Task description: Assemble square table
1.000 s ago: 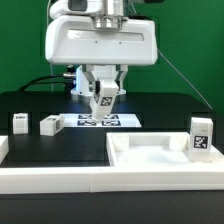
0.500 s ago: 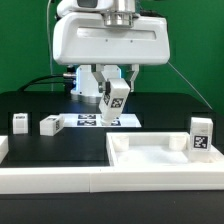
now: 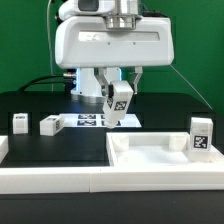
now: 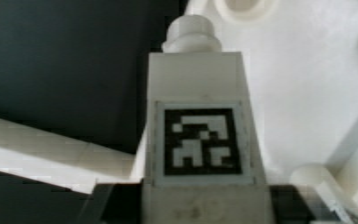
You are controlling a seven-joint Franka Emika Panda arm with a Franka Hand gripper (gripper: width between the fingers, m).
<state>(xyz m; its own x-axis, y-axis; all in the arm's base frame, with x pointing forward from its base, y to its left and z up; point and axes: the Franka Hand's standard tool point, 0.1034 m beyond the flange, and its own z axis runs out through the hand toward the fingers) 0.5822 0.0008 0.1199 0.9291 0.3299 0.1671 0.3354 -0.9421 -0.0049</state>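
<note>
Shows a long white rail (image 3: 60, 178) nearest, edging the black desk (image 3: 60, 145). Sets the square table slab (image 3: 140, 152) just behind it, toward the exterior view's right, with one tagged leg (image 3: 201, 137) upright at its right end. Keeps a far-left leg (image 3: 19, 122) and a neighbouring leg (image 3: 50, 124) farther back, beside the marker board (image 3: 100, 121). Finds the claw (image 3: 117, 92) clamped on a fourth leg (image 3: 118, 106) above that board, black-and-white tag facing outward. Closes with a green wall (image 3: 20, 50) behind. Has swung the held leg rightward and tilted it further since a second ago.
</note>
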